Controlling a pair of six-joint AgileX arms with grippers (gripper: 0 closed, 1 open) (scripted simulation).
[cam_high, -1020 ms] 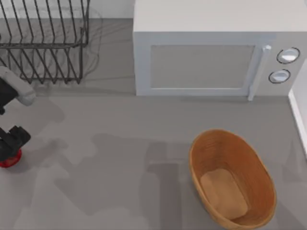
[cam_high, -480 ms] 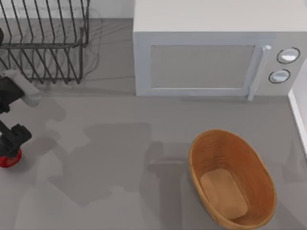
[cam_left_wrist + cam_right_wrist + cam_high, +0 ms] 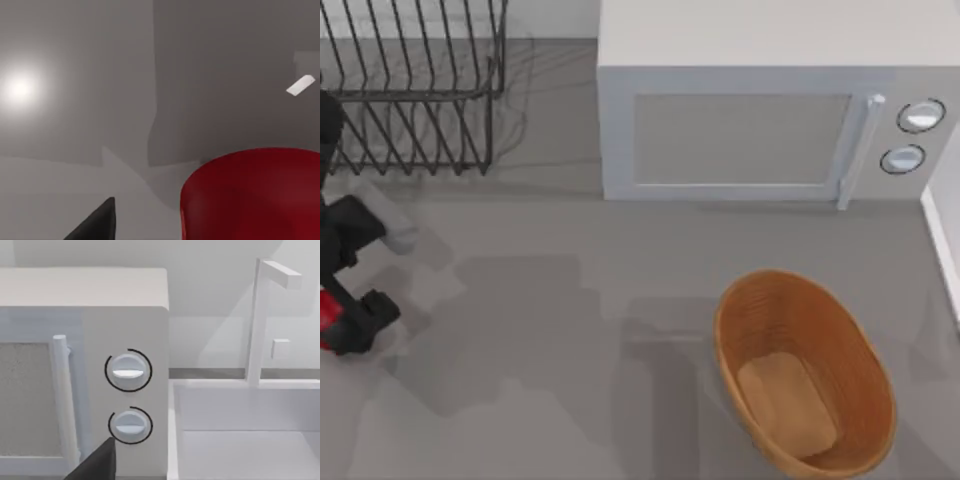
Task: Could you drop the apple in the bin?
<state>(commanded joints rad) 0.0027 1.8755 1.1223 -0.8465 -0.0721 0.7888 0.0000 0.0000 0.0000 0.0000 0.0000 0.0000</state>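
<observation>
At the far left edge of the table, in the top view, our left gripper (image 3: 342, 318) is over the apple (image 3: 328, 318), of which a red sliver shows between the dark fingers; we judge it not yet pinched or lifted, though the edge of the view cuts off part of the gripper. In the left wrist view the apple (image 3: 252, 195) looms large and red next to one dark fingertip (image 3: 97, 222), with a gap still between them. Behind the gripper, at the upper left, stands the dark wire dish rack (image 3: 415, 85), close enough that we should keep clear of it when carrying. Moving rightward, the grey table (image 3: 550, 400) lies open between the apple and its goal, with the microwave (image 3: 760, 110) along the back edge. At the lower right sits the bin (image 3: 803, 372), an oval orange-brown basket with a tan floor, well apart from the apple. To do this step well, we judge that the arm should carry the fruit high enough to pass the basket wall, stop over the tan floor, and only then release. Our right arm is parked; its wrist view faces the microwave dials (image 3: 128, 371), and we cannot tell how its fingers stand.
</observation>
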